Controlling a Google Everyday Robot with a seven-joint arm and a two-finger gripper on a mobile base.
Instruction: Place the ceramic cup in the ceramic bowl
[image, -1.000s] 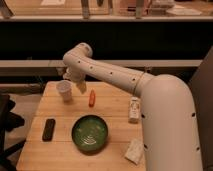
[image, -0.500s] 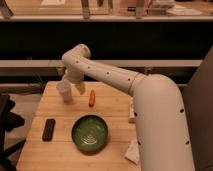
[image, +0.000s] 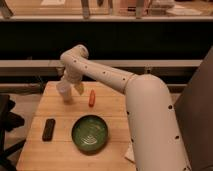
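Note:
The ceramic cup (image: 64, 93), small and plain white, stands on the wooden table (image: 60, 150) near its far left corner. My gripper (image: 70, 87) is above the cup, open and not yet touching it. The ceramic bowl (image: 90, 134), wide and green with a pale pattern at its centre, sits at the front middle of the table, below and to the right of the cup, and nothing is in it.
An orange oblong item (image: 92, 98) lies just right of the cup. A black flat object (image: 48, 129) lies left of the bowl. My white arm (image: 150, 115) covers the table's right side. A dark shelf unit stands behind the table.
The thick part of my arm has moved left over the table's right side and now hides the white bottle. The gripper is coming down toward the cup, which has hardly moved.

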